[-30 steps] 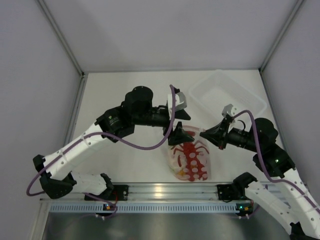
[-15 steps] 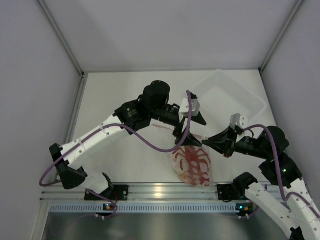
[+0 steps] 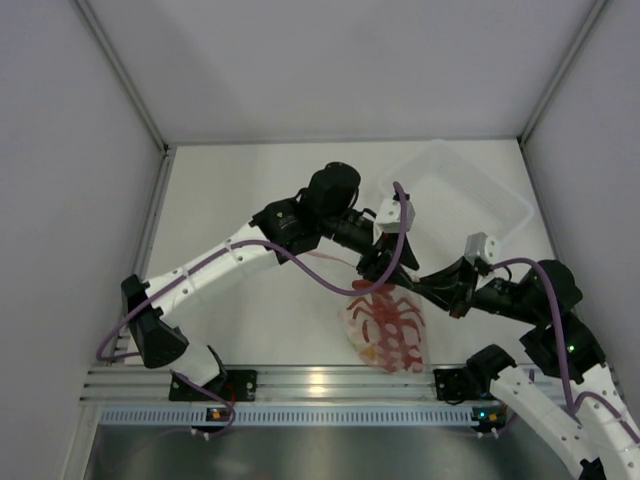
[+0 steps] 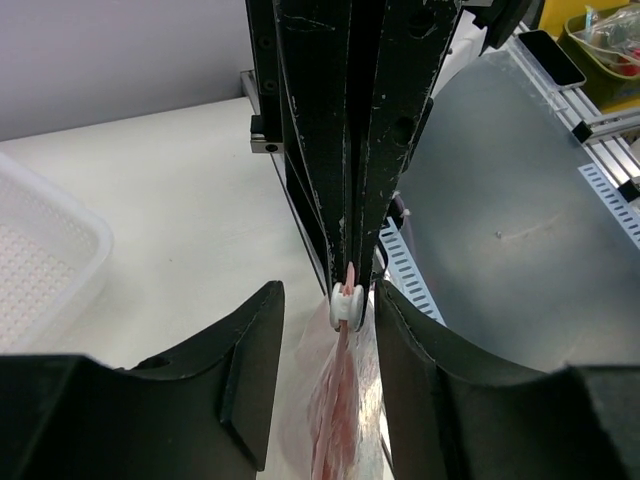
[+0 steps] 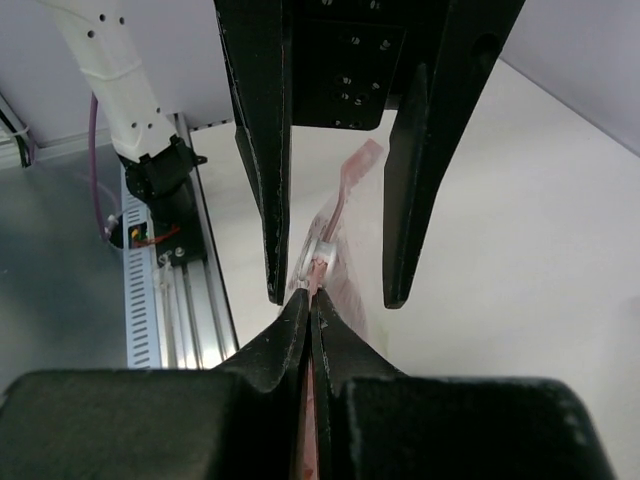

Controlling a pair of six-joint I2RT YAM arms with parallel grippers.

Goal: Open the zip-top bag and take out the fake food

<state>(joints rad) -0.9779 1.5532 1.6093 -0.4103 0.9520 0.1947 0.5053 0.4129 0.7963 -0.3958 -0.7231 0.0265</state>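
Pinching the pink-red zip strip (image 5: 350, 180) of the zip-top bag (image 3: 388, 338) is my right gripper (image 5: 310, 300), fingers pressed flat together on it w/ no gap. The bag hangs from that strip down to the table (image 3: 250, 190) near the front rail (image 3: 320, 382), btwn my two arms. A red lobster (image 3: 392, 322) shows thru the plastic; other pieces inside are too blurred to name. A white slider (image 4: 346, 303) sits on the strip, just past my right fingertips. My left gripper (image 4: 328, 295) is partly open and straddles strip and slider w/o touching either, holding nothing. The clear tray (image 3: 500, 200) sits well apart at back right. Vs. 1 s ago: my left arm has reached further right, my right gripper has pulled back toward its own side, and the bag has shifted slightly right and nearer the rail.
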